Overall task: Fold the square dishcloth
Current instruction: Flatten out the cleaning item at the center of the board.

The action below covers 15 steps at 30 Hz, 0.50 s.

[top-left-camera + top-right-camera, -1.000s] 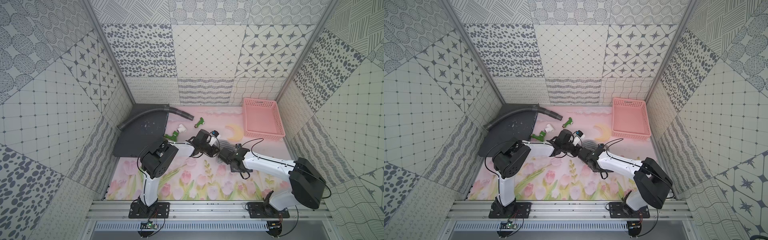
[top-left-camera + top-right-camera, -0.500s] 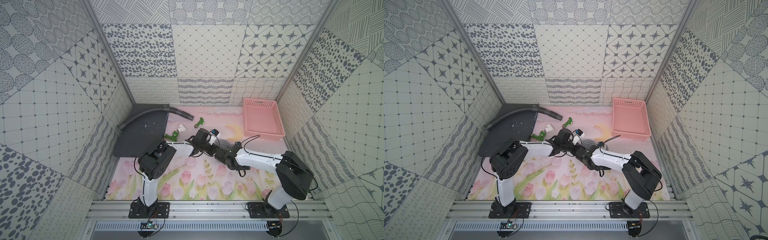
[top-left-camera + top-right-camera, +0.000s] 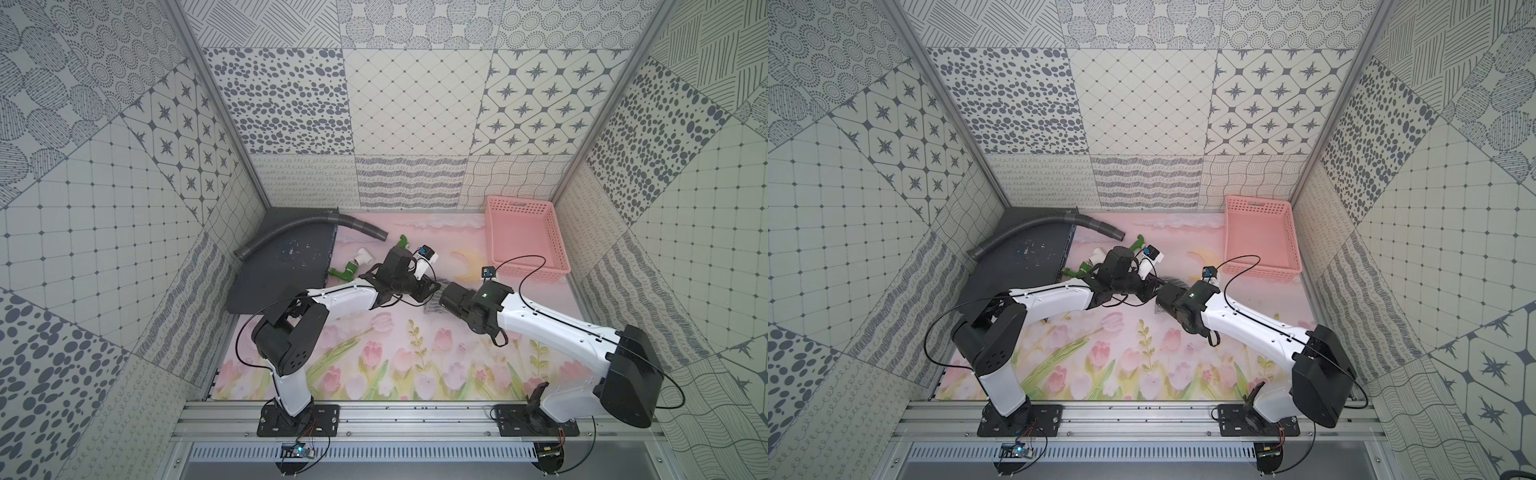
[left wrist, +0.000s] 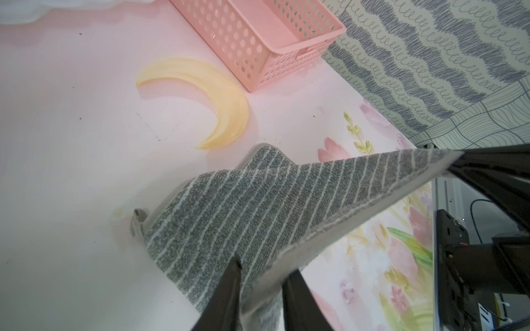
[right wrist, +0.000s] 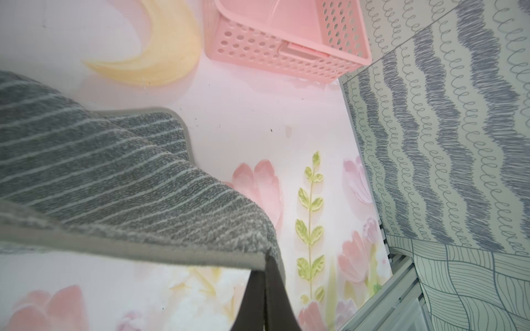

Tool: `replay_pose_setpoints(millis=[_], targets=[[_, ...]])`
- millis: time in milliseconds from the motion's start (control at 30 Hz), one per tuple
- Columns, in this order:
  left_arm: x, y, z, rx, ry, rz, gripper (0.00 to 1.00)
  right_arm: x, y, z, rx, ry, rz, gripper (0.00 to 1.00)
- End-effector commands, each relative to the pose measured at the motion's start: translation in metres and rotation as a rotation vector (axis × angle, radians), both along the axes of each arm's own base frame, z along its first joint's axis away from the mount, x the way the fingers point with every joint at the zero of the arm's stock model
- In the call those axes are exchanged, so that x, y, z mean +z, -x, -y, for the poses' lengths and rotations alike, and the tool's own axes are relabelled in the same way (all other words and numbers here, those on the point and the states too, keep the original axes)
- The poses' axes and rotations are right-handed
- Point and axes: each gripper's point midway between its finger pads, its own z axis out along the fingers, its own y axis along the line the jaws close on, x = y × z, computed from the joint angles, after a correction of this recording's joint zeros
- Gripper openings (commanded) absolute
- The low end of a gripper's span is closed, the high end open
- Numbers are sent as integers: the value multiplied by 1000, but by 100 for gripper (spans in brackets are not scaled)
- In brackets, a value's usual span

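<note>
Far left: dark grey board (image 3: 282, 270) with a corrugated grey hose (image 3: 291, 230) curving over its back edge. Green-and-white pipe fittings (image 3: 347, 270) lie just beside the board on the flower-printed mat (image 3: 374, 353). Centre: left gripper (image 4: 263, 268) reaches in high over the mat. Its two dark fingers (image 4: 226, 295) stand a little apart, with the near hem of the square dishcloth (image 4: 258, 206) running up between them. Cannot tell whether the pads bite the hem or it merely rests there. The square dishcloth is grey with thin white stripes and sits mid-mat between the two grippers. Both top views hide most of it under the grippers; a striped patch shows in a top view (image 3: 1170, 282). Its far part lies flat on the mat just short of the yellow crescent moon print (image 4: 223, 100), with a small grey loop (image 4: 137, 222) at the hem. Its near part is raised off the mat and drawn taut as a sloping sheet toward the right. Right gripper (image 5: 264, 266): fingers pressed together on the cloth's near corner, the hem pinched between the tips, the cloth sagging away from them. Far right: pink perforated basket (image 3: 528, 272) in the back corner, past the moon print and apart from the cloth.
</note>
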Motion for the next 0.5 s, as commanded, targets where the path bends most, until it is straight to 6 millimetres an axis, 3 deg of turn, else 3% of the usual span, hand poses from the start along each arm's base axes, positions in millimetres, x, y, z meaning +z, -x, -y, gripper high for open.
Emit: replay_pose_setpoints(millis=[0,67,233,467], targets=[[1,8,-8,-15,-29,10,14,26,-4,-2,53,-7,45,0],[4,10,-8,-18,-23,9,0,34,-6,-5,73,-32,59,0],[32,16,-14,-1,16,54,0,52,-8,-7,113,-51,84,0],[108,31,-38,50,42,189,0,91,-3,-11,212,-129,119,0]])
